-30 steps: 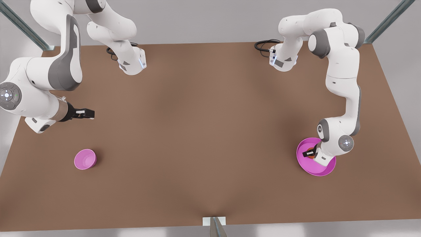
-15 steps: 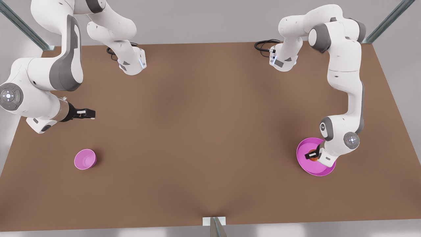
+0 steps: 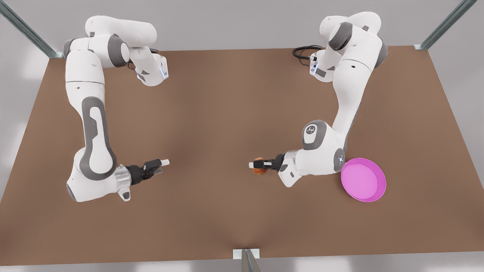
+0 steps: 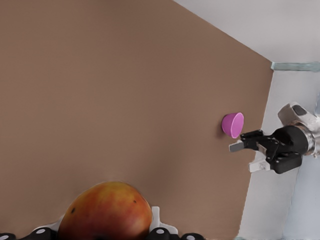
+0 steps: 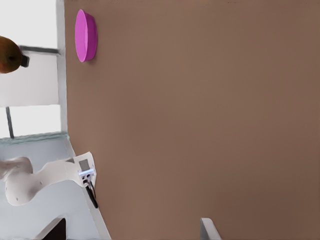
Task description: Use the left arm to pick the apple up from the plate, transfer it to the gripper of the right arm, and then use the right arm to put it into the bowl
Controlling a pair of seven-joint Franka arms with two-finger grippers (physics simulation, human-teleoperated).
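Left gripper (image 3: 254,165): slim solid black, clamped on the small round red-orange apple (image 3: 259,170), raised above mid-table.
Right gripper (image 3: 163,163): black skeletal linkage, fingers apart, holding nothing, facing the apple, well apart.
Wide shallow magenta-pink plate (image 3: 363,180): front view's right.
Small deep pink bowl (image 4: 233,125): behind right gripper.

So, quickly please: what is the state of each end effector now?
Left end effector: shut on the apple, above the table.
Right end effector: open, holding nothing, facing the left one.
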